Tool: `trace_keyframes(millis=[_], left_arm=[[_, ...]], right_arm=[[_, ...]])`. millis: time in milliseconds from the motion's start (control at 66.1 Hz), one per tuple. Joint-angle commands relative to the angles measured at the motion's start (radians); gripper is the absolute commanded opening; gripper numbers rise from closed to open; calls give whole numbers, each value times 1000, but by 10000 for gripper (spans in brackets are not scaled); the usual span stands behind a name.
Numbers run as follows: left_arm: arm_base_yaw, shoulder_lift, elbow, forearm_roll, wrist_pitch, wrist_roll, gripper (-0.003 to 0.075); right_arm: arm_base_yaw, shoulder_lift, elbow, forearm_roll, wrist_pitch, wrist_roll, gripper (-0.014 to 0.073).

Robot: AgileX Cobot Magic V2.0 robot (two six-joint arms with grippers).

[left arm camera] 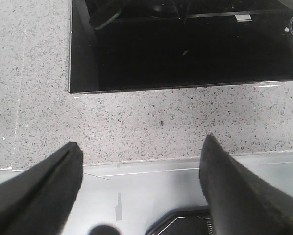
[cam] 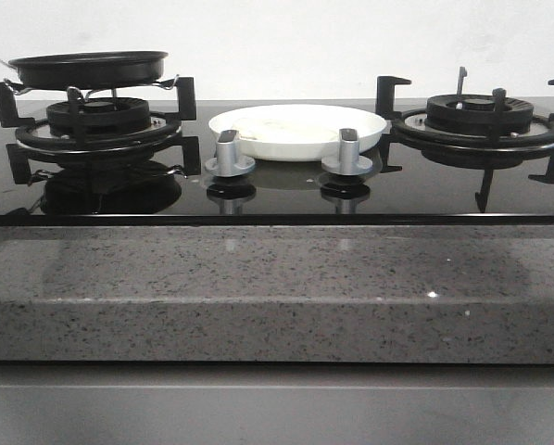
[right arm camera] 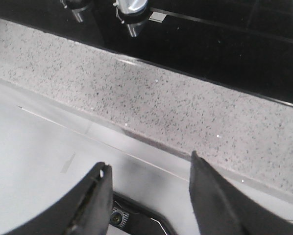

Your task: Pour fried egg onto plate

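Both spread wide, gripping nothing: left hand (left arm camera: 141, 161) and right hand (right arm camera: 149, 181) over speckled table (cam: 258, 297). Plate (cam: 297, 132) between burners; black pan (cam: 89, 68) on left burner.

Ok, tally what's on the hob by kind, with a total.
Burner grates: 2, left and right
Control knobs: 2, left and right
Frying pan: 1, on the left grate
Plate: 1, between the grates
Total: 6
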Motion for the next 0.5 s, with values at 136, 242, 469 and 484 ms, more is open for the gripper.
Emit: trace_keyframes(millis=[136, 242, 469, 484], left_arm=[[-8, -5, -26, 3, -58, -9, 379], [-8, -5, -26, 2, -58, -9, 202], [-8, -5, -26, 1, -56, -9, -20], [-8, -5, -26, 1, -56, -9, -20]], right_arm=[[-1, -3, -12, 4, -37, -13, 356], [-1, -3, -2, 4, -37, -13, 197], [-1, -3, -1, 4, -37, -13, -68], [-1, -3, -1, 4, -37, -13, -74]])
